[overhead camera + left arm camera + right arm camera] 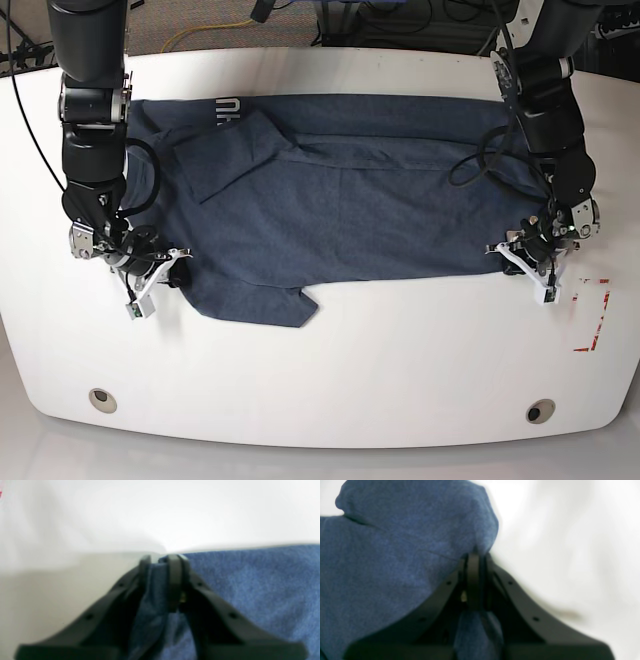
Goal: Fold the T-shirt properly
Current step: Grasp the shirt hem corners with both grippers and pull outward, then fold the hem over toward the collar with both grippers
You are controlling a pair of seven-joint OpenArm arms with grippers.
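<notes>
The dark navy T-shirt [340,200] lies spread across the white table [400,350], with small white lettering [228,108] near its far left. My left gripper [161,560] is shut on a pinched fold of the T-shirt's [250,585] edge; in the base view this gripper [515,252] sits at the cloth's right front corner. At the left front corner, my right gripper [175,263] is also shut on the fabric. Up close, the right gripper [476,556] clamps a bunched fold of T-shirt [395,555] that rises above its tips.
Red tape marks [592,320] lie on the table right of the left gripper. Two round holes [100,398] [540,410] sit near the table's front edge. Cables and floor show beyond the far edge.
</notes>
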